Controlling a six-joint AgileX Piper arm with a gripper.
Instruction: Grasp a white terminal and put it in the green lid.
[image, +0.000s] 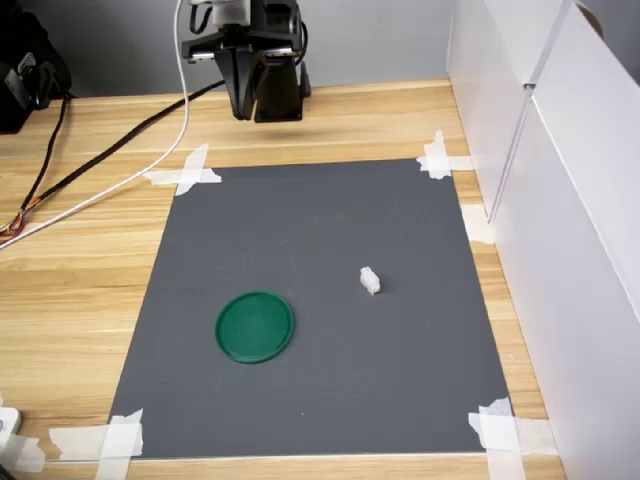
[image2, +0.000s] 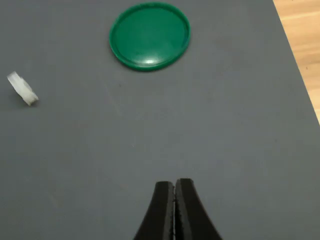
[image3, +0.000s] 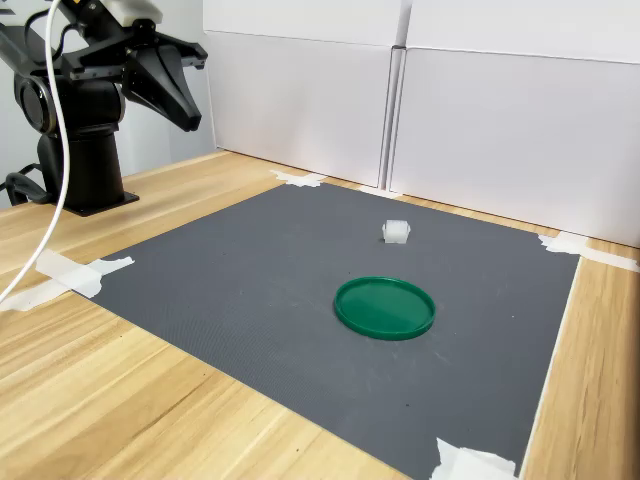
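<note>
Gripper (image2: 174, 210) clenched on nothing, high above the mat; white terminal (image2: 22, 89) at its ten o'clock in wrist view, long axis diagonal, apart from green lid (image2: 149, 35).

In the wrist view the tool (image2: 174, 210) hangs above a dark grey mat (image2: 200, 130), its two black fingers (image2: 159, 212) pressed together with only a thin seam between them and nothing held. The green lid (image2: 149, 35) lies flat on the mat, well apart from the tool, and it is empty. The white terminal (image2: 23, 89) rests on the mat off to one side of the lid, not touching it. A strip of wooden worktop (image2: 303, 45) shows past the mat's edge.
</note>
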